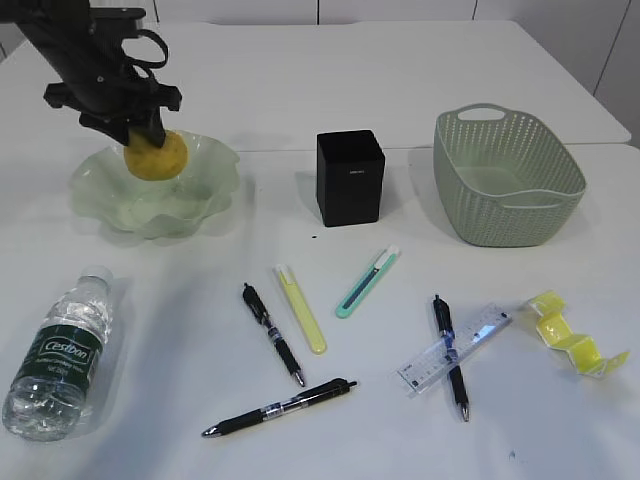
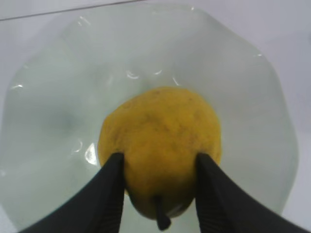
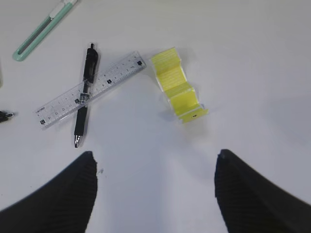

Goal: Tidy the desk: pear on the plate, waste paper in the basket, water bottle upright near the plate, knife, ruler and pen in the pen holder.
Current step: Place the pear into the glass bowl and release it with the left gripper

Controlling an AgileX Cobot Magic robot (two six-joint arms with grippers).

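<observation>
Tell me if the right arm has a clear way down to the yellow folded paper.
Probably yes. The right gripper hangs open above bare desk, with the paper just ahead of its fingers. Nothing covers it; the ruler and pen lie apart to one side.

The water bottle (image 1: 58, 352) label reads "Cestbon".

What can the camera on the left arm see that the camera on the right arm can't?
Only the left wrist view shows the left gripper shut on the yellow pear, over the pale green plate.

Only the right wrist view shows the open right gripper above the desk, with nothing between its fingers, the clear ruler crossing a black pen, the folded yellow paper and the mint-green knife.

They share no object; both only show a pair of black gripper fingers at the bottom edge.
</observation>
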